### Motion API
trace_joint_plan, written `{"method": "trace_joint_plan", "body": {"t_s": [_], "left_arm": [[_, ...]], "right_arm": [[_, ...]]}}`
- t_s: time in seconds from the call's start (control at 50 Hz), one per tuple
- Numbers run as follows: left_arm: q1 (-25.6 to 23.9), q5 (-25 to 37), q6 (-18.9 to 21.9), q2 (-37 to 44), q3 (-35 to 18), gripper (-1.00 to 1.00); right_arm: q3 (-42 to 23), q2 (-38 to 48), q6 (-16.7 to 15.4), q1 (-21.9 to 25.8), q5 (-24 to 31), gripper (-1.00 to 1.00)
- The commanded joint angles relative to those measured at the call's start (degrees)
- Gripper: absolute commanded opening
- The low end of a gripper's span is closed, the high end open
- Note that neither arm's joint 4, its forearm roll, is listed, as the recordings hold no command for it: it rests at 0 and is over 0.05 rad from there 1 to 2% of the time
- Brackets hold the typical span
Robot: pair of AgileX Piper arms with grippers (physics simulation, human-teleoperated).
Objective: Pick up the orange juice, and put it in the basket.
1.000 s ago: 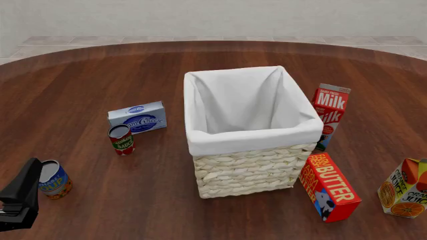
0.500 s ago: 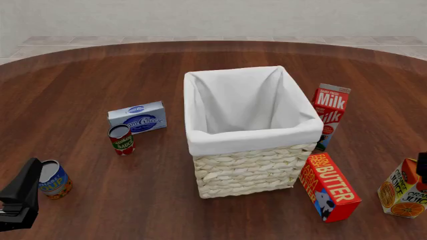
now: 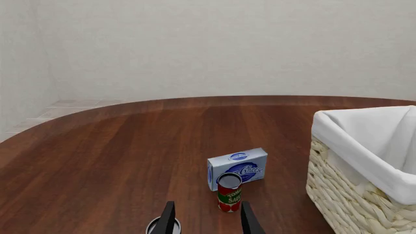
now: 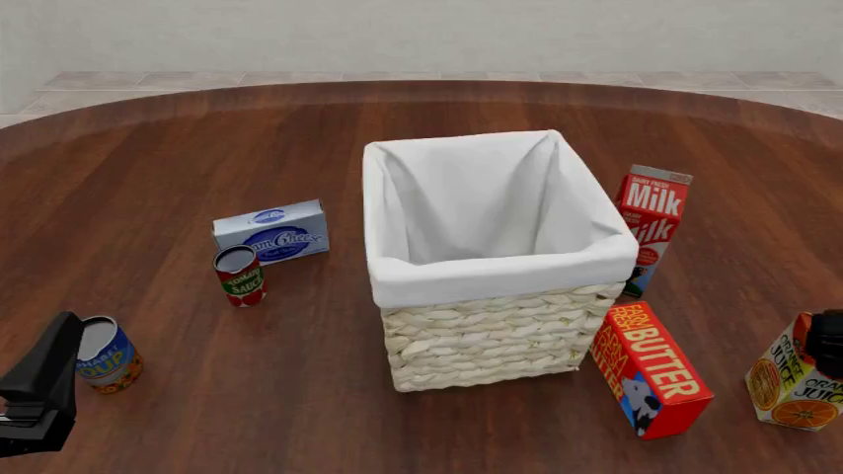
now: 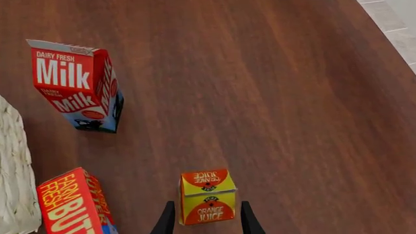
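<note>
- Left wrist view: the left pincer (image 3: 206, 220) hung with fingers parted and nothing between them, over the desk (image 3: 117, 156), idle.
- Front view: the juice (image 4: 796, 374) stood at the basket's (image 4: 488, 331) 4 o'clock, beyond the butter (image 4: 649, 368).
- Right wrist view: the right pincer (image 5: 205, 219) straddled the juice (image 5: 208, 196), fingers wide. Closing off-centre could tip it.

bare table around the orange juice (image 5: 207, 196) (butter box (image 5: 73, 207) nearest); fingers (image 5: 166, 219) straddle it.

basket (image 4: 495, 341): rough woven wicker, white cloth lining | table (image 4: 197, 148): glossy dark wood | orange juice (image 5: 207, 196): printed paper carton
</note>
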Motion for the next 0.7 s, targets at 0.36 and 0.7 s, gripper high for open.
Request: {"method": "trace_joint_plan", "body": {"t_s": [0.36, 0.7], "left_arm": [[0.0, 0.0, 0.0, 0.0, 0.0, 1.0], [0.0, 0.0, 0.0, 0.0, 0.0, 1.0]], "right_arm": [[4.2, 5.3, -0.2, -0.4, -7.3, 1.0], [5.4, 6.9, 0.2, -0.2, -9.3, 1.0]]}}
